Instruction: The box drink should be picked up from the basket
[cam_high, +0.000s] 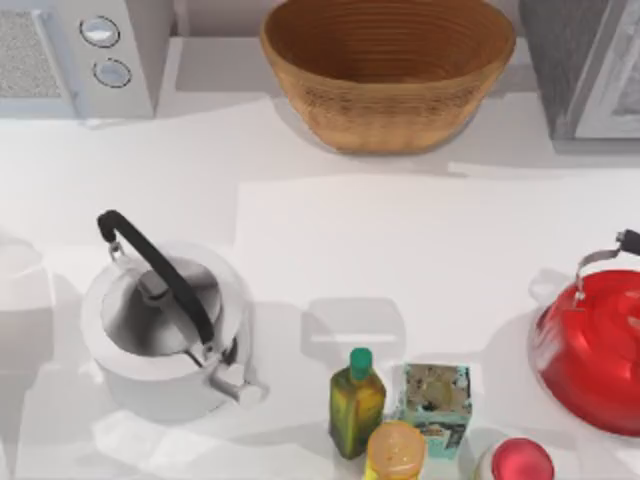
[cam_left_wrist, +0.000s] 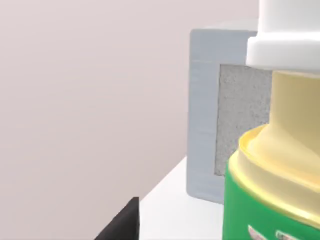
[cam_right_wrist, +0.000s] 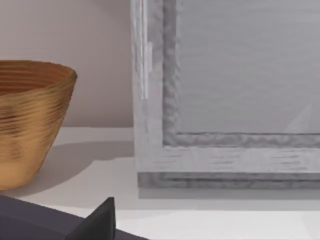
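Item: box drink (cam_high: 435, 406) stands on our surface (cam_high: 330, 250), well apart from basket (cam_high: 388, 70). Stage undecidable; finger state cannot be told.

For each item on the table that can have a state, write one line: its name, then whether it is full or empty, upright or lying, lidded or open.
basket: upright, empty inside.
box drink: upright on the table, outside the basket.
white kettle: upright, lid on, handle raised.
red kettle: upright, handle raised.
green-capped bottle: upright, capped.
orange-lidded container: upright, lid on.
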